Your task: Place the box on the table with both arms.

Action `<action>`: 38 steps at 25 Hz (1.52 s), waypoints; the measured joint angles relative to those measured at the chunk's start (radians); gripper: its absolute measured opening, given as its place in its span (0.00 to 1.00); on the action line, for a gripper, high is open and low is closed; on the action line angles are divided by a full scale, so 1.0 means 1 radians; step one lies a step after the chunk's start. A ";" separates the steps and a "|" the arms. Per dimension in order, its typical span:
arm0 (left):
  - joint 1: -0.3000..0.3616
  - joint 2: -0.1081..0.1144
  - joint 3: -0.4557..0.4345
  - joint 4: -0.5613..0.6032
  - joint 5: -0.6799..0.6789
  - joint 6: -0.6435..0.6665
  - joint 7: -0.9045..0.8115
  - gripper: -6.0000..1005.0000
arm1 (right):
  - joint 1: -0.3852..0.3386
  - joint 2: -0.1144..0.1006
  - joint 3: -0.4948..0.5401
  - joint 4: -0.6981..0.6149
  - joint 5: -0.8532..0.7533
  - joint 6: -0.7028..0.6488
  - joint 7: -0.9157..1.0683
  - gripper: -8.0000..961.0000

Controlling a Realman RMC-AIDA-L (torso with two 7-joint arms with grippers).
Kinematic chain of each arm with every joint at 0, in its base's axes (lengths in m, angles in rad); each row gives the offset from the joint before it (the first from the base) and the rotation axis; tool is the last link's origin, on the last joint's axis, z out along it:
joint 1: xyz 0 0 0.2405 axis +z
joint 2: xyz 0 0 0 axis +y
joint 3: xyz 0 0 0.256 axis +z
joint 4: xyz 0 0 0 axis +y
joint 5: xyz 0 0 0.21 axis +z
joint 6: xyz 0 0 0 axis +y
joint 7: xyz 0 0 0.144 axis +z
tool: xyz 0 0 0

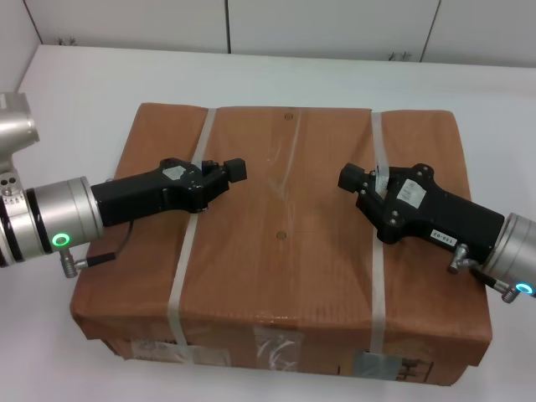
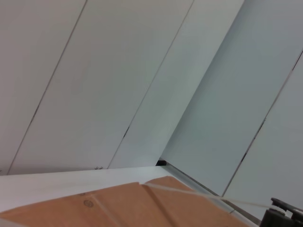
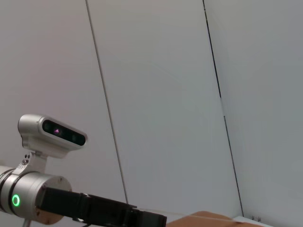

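Observation:
The large flat brown cardboard box (image 1: pixel 285 251) lies on the white table (image 1: pixel 84 92), with labels and tape on its near side. Two whitish straps cross it, one on the left (image 1: pixel 180 285) and one on the right (image 1: pixel 377 285). My left gripper (image 1: pixel 237 170) lies over the box top, across the left strap. My right gripper (image 1: pixel 347 177) lies over the box top at the right strap, and a bit of that strap shows across its front. In the left wrist view a taut strap (image 2: pixel 213 196) runs above the box (image 2: pixel 123 208) to the right gripper (image 2: pixel 284 217).
White wall panels (image 1: pixel 335 25) stand behind the table's far edge. Bare tabletop shows to the left of and behind the box. The left arm (image 3: pixel 28 201) with its green ring light shows in the right wrist view, above a corner of the box (image 3: pixel 203 220).

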 joint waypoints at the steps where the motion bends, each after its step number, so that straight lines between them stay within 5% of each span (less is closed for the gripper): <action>1: 0.000 0.000 0.000 0.000 0.000 0.000 0.000 0.02 | 0.000 0.000 0.000 0.000 0.000 0.002 0.000 0.05; 19: -0.002 -0.014 0.003 0.000 0.000 -0.063 0.026 0.02 | 0.005 0.000 -0.002 0.005 0.003 0.042 0.004 0.05; 28: -0.012 -0.050 0.007 0.001 0.019 -0.275 0.071 0.02 | 0.074 0.000 -0.044 0.091 0.001 0.299 0.029 0.05; 38: -0.023 -0.055 0.008 0.018 0.022 -0.432 0.105 0.02 | 0.145 0.000 -0.067 0.160 -0.001 0.523 0.056 0.06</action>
